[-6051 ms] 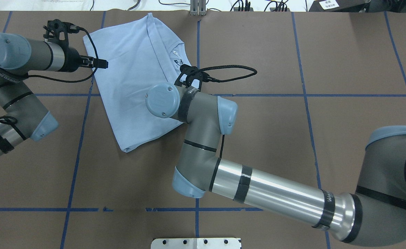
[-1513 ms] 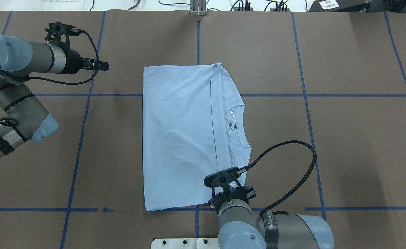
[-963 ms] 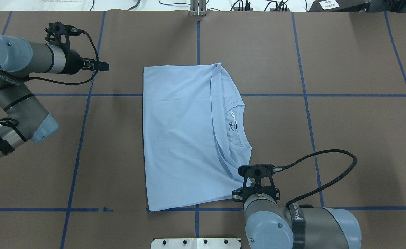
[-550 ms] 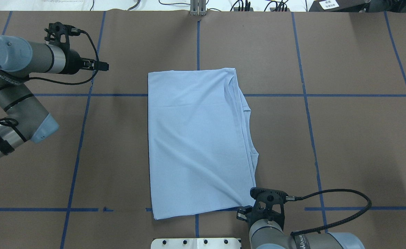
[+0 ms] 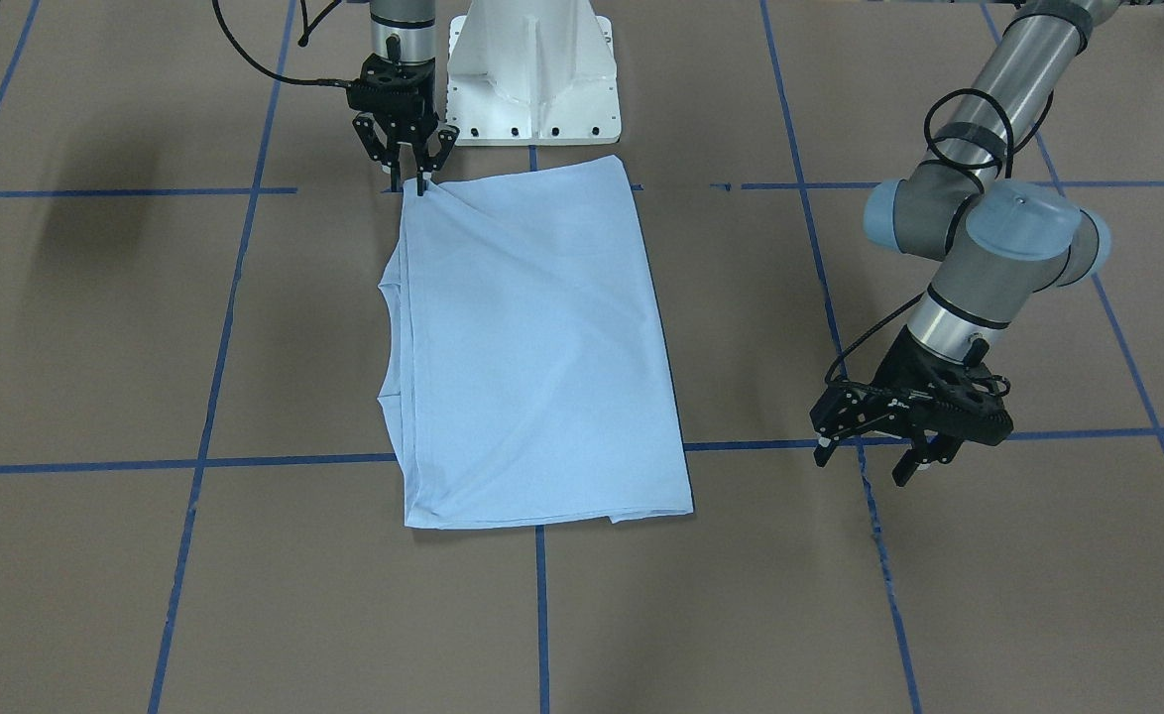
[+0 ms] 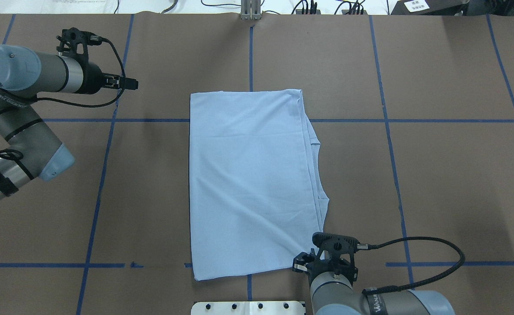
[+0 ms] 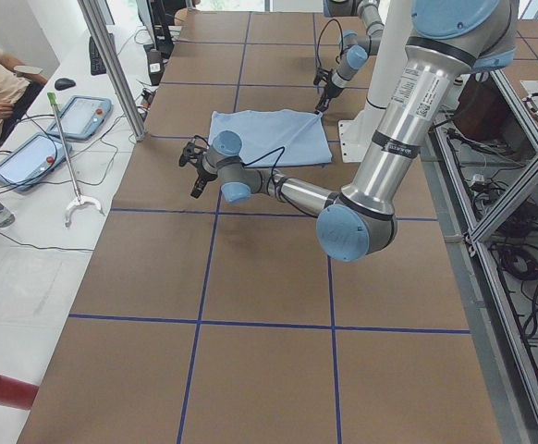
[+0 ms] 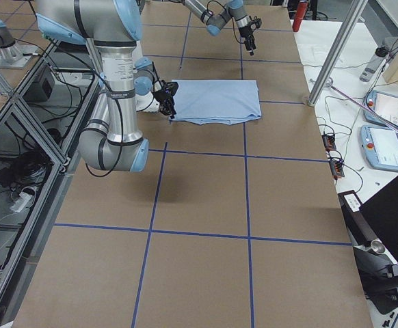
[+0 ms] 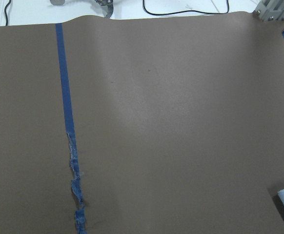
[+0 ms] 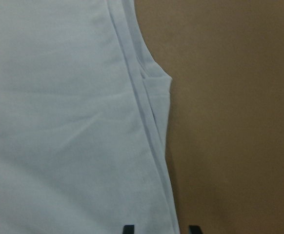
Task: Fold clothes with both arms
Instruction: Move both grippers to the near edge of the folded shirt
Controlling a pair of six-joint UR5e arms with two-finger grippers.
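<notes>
T-shirt (image 6: 248, 175): light blue cloth, matt, smooth with faint creases. Table cover (image 6: 436, 183): brown paper, matt, even. Grid tape (image 9: 66, 97): blue, matt, frayed and torn along one stretch. Arm tubes (image 5: 1028, 59): bare metal with a satin sheen. Joint caps (image 5: 1023, 223): light blue, plastic by the look, low gloss. Left gripper (image 5: 865, 466) and right gripper (image 5: 409, 185): matt black. Pedestal (image 5: 532, 69): white, glossy painted finish.

We see the light blue T-shirt (image 6: 248, 183) folded into a flat rectangle, one corner lying between the parted fingertips of the black two-finger right gripper (image 5: 411, 185). The black left gripper (image 5: 867, 466) hangs well apart from it, jaws spread.
</notes>
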